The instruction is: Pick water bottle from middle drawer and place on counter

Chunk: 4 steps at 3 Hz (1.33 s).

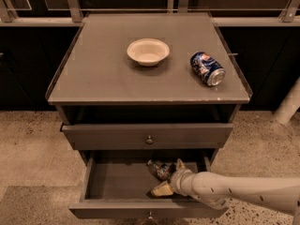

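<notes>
The water bottle [158, 168] lies on its side in the open middle drawer [112, 182], near the back at centre. My gripper [170, 177] reaches into the drawer from the right. Its fingers are spread, one tan fingertip [161, 189] in front of the bottle and the other behind it, with the bottle's right end between them. The fingers look open around the bottle, not closed on it. The counter [103, 74] is the flat grey top of the cabinet above.
A cream bowl [148, 50] and a blue soda can [207, 68] lying on its side sit on the counter. The knobbed upper drawer [147, 136] is closed just above the open one. A speckled floor surrounds the cabinet, and a white pole [288, 104] stands at the right.
</notes>
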Each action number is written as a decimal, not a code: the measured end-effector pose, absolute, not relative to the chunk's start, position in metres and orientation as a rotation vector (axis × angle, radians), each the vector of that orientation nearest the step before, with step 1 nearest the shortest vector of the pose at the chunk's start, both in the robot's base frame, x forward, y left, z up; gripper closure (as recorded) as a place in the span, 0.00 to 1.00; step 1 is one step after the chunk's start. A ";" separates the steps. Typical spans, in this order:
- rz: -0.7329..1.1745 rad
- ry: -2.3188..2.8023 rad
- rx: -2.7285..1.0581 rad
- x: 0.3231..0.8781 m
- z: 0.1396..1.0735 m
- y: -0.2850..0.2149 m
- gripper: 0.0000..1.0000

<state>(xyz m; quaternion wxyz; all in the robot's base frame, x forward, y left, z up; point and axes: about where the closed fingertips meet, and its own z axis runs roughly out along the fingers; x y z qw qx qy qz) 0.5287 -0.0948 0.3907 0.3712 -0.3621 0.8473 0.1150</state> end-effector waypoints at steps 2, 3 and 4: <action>0.283 2.221 -0.913 0.528 0.377 -0.101 0.19; 0.283 2.221 -0.913 0.528 0.377 -0.101 0.41; 0.283 2.221 -0.913 0.528 0.377 -0.101 0.64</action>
